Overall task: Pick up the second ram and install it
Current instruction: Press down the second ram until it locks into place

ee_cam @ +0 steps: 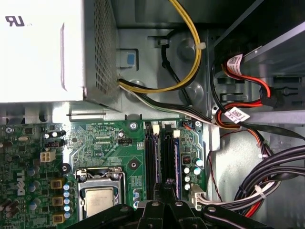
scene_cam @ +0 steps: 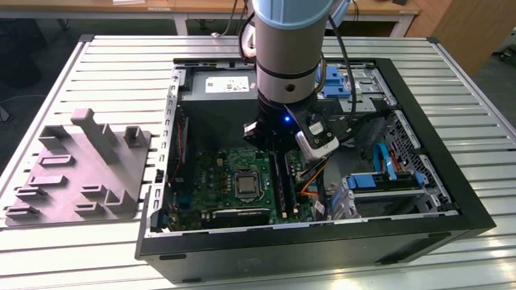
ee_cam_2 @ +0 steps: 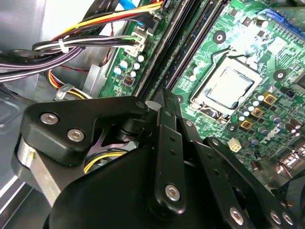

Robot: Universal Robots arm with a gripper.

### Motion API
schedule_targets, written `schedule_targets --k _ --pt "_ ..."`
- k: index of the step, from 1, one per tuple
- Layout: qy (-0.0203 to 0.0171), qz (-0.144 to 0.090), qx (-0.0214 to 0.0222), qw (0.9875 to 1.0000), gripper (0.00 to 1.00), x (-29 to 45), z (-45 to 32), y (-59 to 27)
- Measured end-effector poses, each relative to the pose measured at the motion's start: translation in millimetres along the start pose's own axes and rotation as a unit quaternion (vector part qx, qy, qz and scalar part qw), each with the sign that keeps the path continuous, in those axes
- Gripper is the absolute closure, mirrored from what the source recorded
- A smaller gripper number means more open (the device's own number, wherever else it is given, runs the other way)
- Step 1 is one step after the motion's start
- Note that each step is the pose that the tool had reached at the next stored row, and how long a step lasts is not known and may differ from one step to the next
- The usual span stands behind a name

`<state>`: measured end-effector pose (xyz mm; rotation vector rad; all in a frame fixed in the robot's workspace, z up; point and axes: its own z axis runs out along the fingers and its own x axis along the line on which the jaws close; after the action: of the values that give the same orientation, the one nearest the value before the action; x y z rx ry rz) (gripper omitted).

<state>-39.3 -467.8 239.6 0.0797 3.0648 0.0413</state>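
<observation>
Second ram (ee_cam: pixel 177 162) seated in slot, long axis toward power supply (ee_cam: pixel 47 47); claw (ee_cam: pixel 164 193) grip unclear.

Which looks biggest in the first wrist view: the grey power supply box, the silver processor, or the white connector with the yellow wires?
Largest to smallest, as they look there:
1. The grey power supply box, by far.
2. The silver processor in its socket.
3. The white connector, much the smallest.

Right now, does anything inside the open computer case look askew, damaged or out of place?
Nothing stands out. The large green motherboard lies flat, the long narrow memory sticks sit straight in their slots beside the silver processor socket, and the gripper hangs above them.
</observation>
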Motion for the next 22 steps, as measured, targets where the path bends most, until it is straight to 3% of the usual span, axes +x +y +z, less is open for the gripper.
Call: schedule_targets --k 11,22 --pt "0.0002 -0.001 -0.0035 1.0 0.9 0.0 0.4 3.2" --pt "0.0004 -0.002 -0.0062 1.0 0.9 0.5 2.8 13.9"
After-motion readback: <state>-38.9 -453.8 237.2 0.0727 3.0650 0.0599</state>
